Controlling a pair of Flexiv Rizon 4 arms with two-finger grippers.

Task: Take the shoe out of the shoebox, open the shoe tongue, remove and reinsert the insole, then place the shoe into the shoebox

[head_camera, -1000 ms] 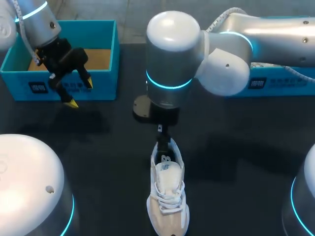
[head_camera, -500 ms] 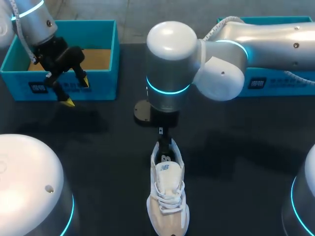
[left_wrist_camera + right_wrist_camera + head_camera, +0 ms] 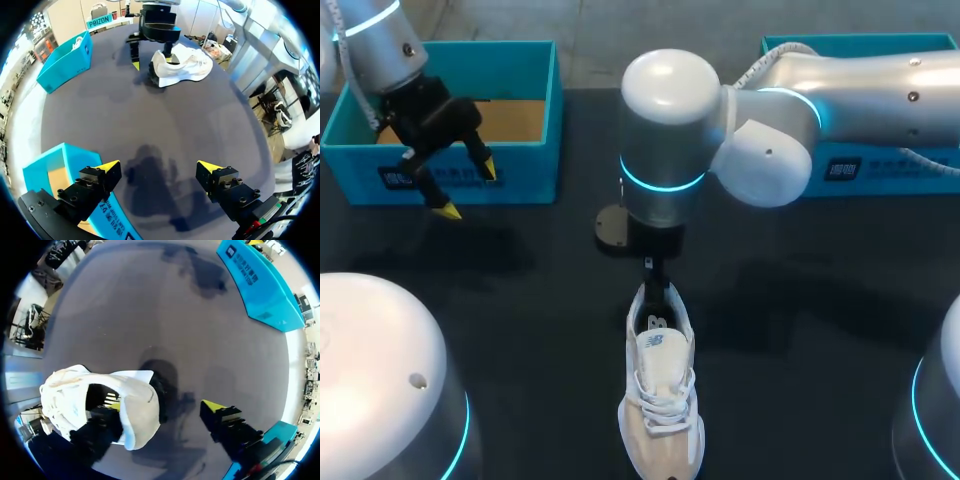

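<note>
A: Chg vs 1 s back?
B: Left gripper [image 3: 467,190] drifts toward the upper left of head view, backing along the front wall of the shoebox [image 3: 520,175]. Fingers spread wide, nothing betw. them. Right arm moves down. Shoe [image 3: 660,400] hasn't budged.
A: Right gripper [image 3: 165,407]?
B: Spread too. Wrist view: one finger down inside the heel opening, the other out over bare desk [image 3: 820,300], clear of the shoe. Hooked in, not pinching.
A: Meaning for task?
B: My read: shoe's out of the box, on the desk at lower centre of head view, toe toward the bottom edge. Left arm looks to be clearing room. Tongue/insole step not begun; laces [image 3: 660,405] lie crossed over the tongue [image 3: 658,362].
A: Matls?
B: Shoe: off-white mesh upper, padded collar, soft, prob. flexes under a push. Laces flat, fabric. Shoebox: teal card, straight stiff walls, brown bare-card floor, open top, upper left. 2nd teal box [image 3: 880,165] at upper right, partly behind the right arm. Desk: dark, matte, soft shadows.
</note>
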